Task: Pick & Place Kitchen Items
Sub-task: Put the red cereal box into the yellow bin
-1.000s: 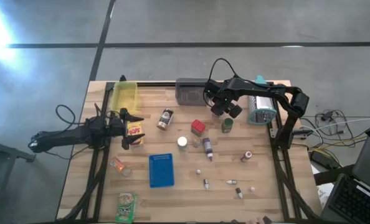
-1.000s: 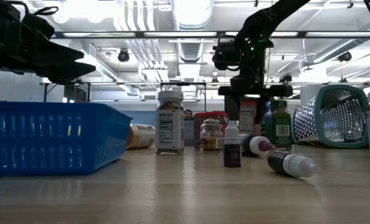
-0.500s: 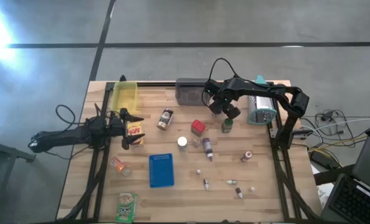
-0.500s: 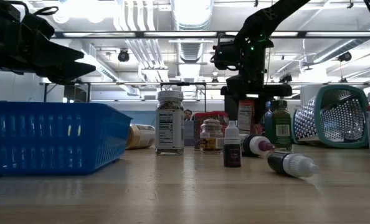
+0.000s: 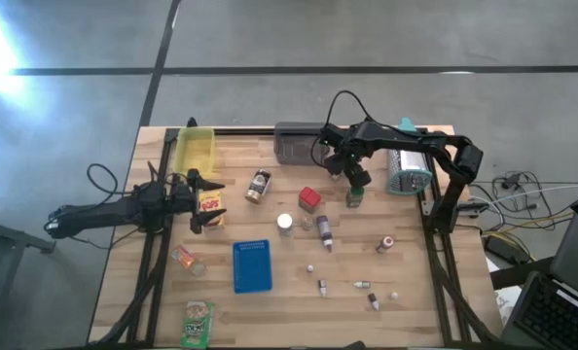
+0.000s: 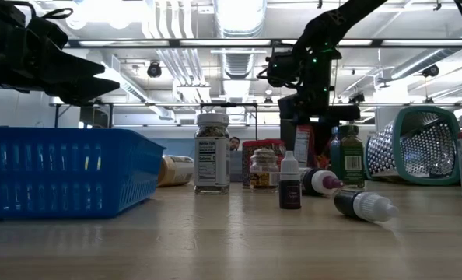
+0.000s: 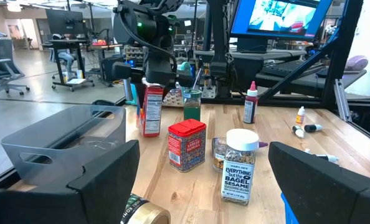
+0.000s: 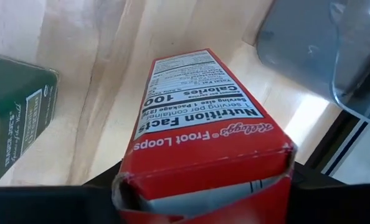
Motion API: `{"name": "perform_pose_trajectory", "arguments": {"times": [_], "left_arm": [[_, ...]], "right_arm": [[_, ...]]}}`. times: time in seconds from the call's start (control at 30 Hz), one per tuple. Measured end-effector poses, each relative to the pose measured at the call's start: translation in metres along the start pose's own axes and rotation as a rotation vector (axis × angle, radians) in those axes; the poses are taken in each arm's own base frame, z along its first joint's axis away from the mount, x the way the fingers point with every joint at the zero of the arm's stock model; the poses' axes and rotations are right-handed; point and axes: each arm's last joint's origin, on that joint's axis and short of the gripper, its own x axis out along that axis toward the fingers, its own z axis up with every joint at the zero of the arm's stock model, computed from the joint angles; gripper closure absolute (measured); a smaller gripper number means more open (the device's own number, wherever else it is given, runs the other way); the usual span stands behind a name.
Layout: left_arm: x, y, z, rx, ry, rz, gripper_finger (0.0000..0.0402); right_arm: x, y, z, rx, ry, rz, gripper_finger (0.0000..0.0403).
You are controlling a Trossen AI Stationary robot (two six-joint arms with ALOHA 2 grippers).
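While the left gripper (image 5: pixel 203 201) hangs over the left part of the wooden surface (image 5: pixel 415 292) exactly where it was a second ago, its fingers spread wide and holding nothing, a yellow packet (image 5: pixel 210 203) lies on the boards under them. Behind it sits a yellow bin (image 5: pixel 195 150). Moving rightward, a seasoning jar (image 5: pixel 259 185) stands upright, a blue tray (image 5: pixel 252 266) rests nearer the front edge, and a small red tin (image 5: pixel 309 199) stands near the middle. Next comes a grey bin (image 5: pixel 296 144) at the back edge. Just beside it, the right gripper (image 5: pixel 351 175) has turned slightly in place since the earlier frames. Its fingers are closed on a red cereal box (image 8: pixel 203 143), which the right wrist view shows upright between them; their opening has widened only a little. A green jar (image 5: pixel 354 195) stands just beside the box, and a metal grater (image 5: pixel 409 167) lies on its side farther right.
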Motion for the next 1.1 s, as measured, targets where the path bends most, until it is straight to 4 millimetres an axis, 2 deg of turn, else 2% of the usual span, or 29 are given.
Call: {"name": "perform_pose_trajectory", "arguments": {"times": [0.1, 0.4, 0.6, 0.8, 1.1], "left_arm": [[0.000, 0.000, 0.000, 0.000, 0.000, 0.000, 0.0039], [0.000, 0.000, 0.000, 0.000, 0.000, 0.000, 0.0039], [0.000, 0.000, 0.000, 0.000, 0.000, 0.000, 0.0039], [0.000, 0.000, 0.000, 0.000, 0.000, 0.000, 0.0039], [0.000, 0.000, 0.000, 0.000, 0.000, 0.000, 0.0039]], "right_arm": [[-0.005, -0.002, 0.001, -0.002, 0.009, -0.010, 0.0219], [-0.035, -0.011, 0.007, 0.016, -0.014, -0.029, 0.0250], [-0.050, -0.017, 0.010, 0.039, -0.059, -0.031, 0.0240], [-0.056, -0.020, 0.012, 0.042, -0.078, -0.046, 0.0232], [-0.058, -0.018, 0.012, 0.066, -0.084, -0.023, 0.0255]]}}
